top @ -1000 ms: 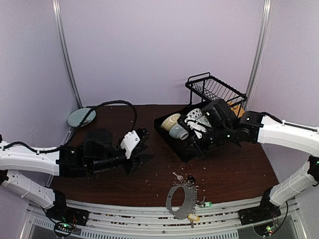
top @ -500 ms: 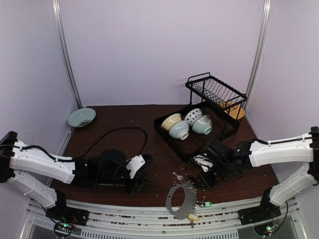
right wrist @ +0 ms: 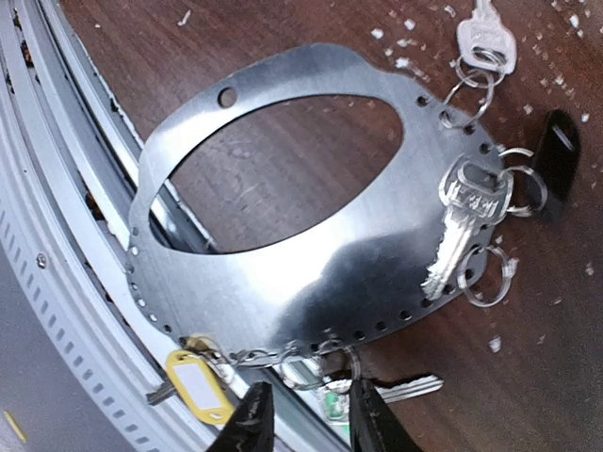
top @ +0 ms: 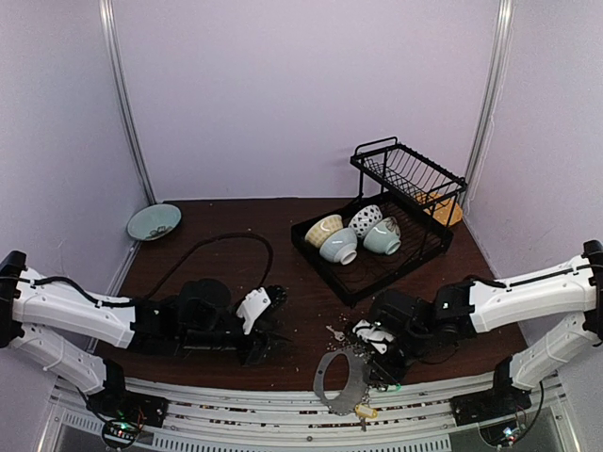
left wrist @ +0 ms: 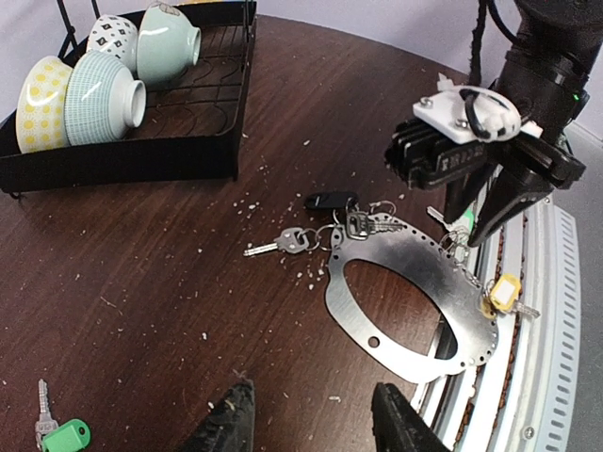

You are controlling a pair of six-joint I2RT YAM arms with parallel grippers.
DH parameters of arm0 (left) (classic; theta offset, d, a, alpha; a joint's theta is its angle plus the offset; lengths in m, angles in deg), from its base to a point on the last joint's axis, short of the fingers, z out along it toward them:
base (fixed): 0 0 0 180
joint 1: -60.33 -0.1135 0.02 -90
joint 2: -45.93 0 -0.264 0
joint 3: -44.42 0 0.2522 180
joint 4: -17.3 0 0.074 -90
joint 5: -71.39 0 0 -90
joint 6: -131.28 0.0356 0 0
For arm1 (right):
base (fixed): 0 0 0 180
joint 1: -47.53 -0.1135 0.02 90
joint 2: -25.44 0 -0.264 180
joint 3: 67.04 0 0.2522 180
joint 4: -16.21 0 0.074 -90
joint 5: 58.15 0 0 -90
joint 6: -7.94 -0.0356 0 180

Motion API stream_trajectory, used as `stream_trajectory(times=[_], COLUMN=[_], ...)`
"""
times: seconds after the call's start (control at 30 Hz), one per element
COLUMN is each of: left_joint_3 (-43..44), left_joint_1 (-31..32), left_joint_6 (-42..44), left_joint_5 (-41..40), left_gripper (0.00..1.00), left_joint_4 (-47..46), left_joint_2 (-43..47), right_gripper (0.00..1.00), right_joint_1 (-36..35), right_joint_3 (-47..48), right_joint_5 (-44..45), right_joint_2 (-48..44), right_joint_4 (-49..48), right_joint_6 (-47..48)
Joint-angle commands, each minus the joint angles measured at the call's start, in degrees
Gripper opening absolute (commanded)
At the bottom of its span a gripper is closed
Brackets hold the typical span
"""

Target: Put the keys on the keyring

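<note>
Keys (right wrist: 466, 202) hang by small rings from holes along the rim of the keyring (right wrist: 311, 273). It is a flat oval metal plate with a large opening. It lies at the near edge of the tabletop (top: 283, 217), right of middle, with its near end over the rail (top: 236, 400). One silver key lies flat on the plate's far band. Another key (right wrist: 485, 33) points away at the far side, with a black fob (right wrist: 556, 155) just beside the rim. A yellow tag (right wrist: 198, 381) hangs at the near end. A green-tag key (left wrist: 57, 435) lies well apart to the left, near the left jaws.

The left jaws sit low over the tabletop, about half wide, with nothing between them. The right jaws point down over the keyring's near right rim, narrowly parted. A small ring and a bit of green show below the gap, and nothing is seen clamped.

A black rack (top: 325, 275) stands far right. Its lower tray holds four bowls tipped on their sides: yellow bowl (top: 323, 229), blue bowl (top: 339, 248), dotted bowl (top: 366, 220) and green bowl (top: 384, 235). A teal dish (top: 154, 222) sits at the far left. Pale crumbs (left wrist: 250, 202) dot the wood.
</note>
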Motion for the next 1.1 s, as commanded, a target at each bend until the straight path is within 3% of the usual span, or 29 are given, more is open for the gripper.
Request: stream_trajectory(times=[0.0, 0.17, 0.33, 0.5, 0.77, 1.07], left_joint_3=[-0.1, -0.1, 0.7, 1.0, 0.7, 0.7], left_joint_1=[0.2, 0.3, 0.2, 0.2, 0.2, 0.2], left_joint_6=[1.3, 1.9, 3.0, 3.8, 3.6, 3.8], left_joint_5=[-0.2, 0.1, -0.2, -0.3, -0.6, -0.9], left_gripper=[0.45, 0.45, 0.45, 0.45, 0.45, 0.45], left_joint_4=[-2.1, -1.6, -0.3, -0.1, 0.2, 0.3], left_joint_2=[0.9, 1.5, 2.0, 2.0, 2.9, 2.9], right_gripper=[0.3, 0.33, 0.24, 0.29, 0.25, 0.06], right_joint_1=[-2.6, -3.8, -4.2, -4.8, -5.0, -5.0], right_joint_3=[2.7, 3.8, 5.3, 5.1, 5.7, 6.6], right_joint_5=[4.7, 5.2, 8.1, 8.1, 10.1, 10.1], right_joint_2=[2.5, 3.7, 5.5, 6.1, 9.1, 8.4], right_joint_4=[4.3, 3.9, 5.8, 6.6, 7.4, 7.0], right_joint_6=[1.5, 1.5, 0.5, 0.6, -0.2, -0.1])
